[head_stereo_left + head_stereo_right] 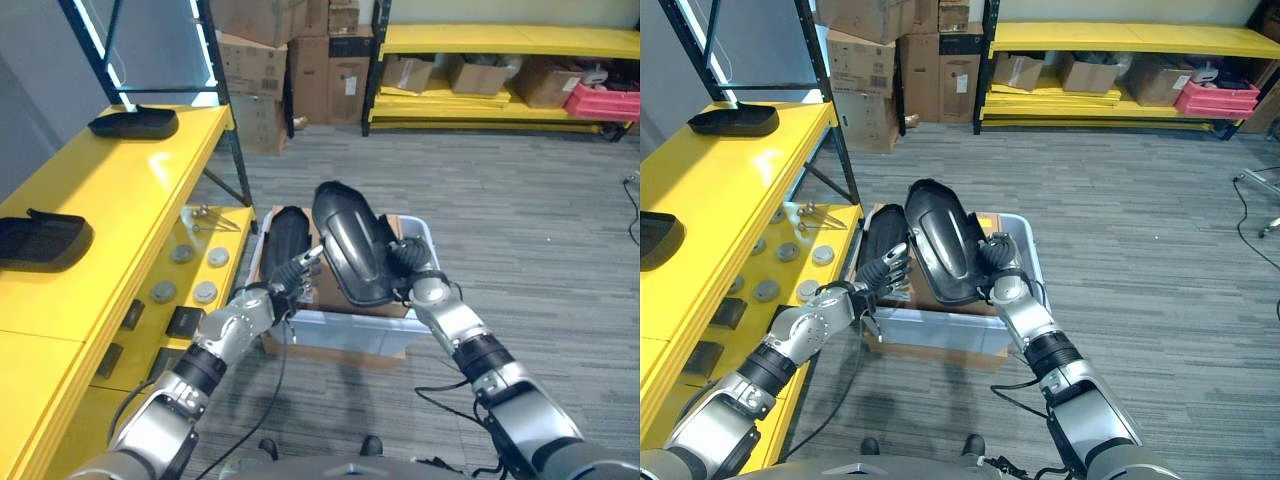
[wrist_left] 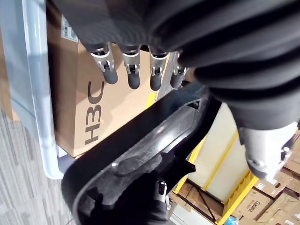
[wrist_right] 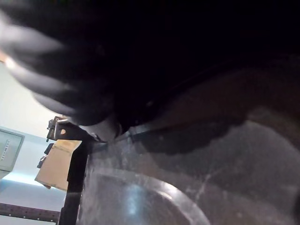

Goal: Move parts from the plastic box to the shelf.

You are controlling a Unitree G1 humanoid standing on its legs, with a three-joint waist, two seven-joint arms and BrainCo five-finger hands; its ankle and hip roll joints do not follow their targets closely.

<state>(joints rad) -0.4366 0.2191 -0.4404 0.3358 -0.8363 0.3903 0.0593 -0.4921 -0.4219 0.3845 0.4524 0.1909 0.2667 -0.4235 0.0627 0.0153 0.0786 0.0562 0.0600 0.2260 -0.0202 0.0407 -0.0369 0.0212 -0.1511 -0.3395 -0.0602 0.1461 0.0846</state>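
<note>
Right hand [image 1: 412, 270] grips black part [image 1: 348, 243] lifted above plastic box [image 1: 345, 330]; shelf [image 1: 110, 200] lies leftward; left hand [image 1: 290, 278] relaxed, empty.

Glossy black part [image 1: 348, 245], translucent pale plastic box [image 1: 345, 331], bright yellow shelf [image 1: 100, 200], grey striped floor [image 1: 520, 210].

2 black parts [image 1: 45, 240] occupy the yellow shelf [image 1: 110, 190], bare between.
</note>
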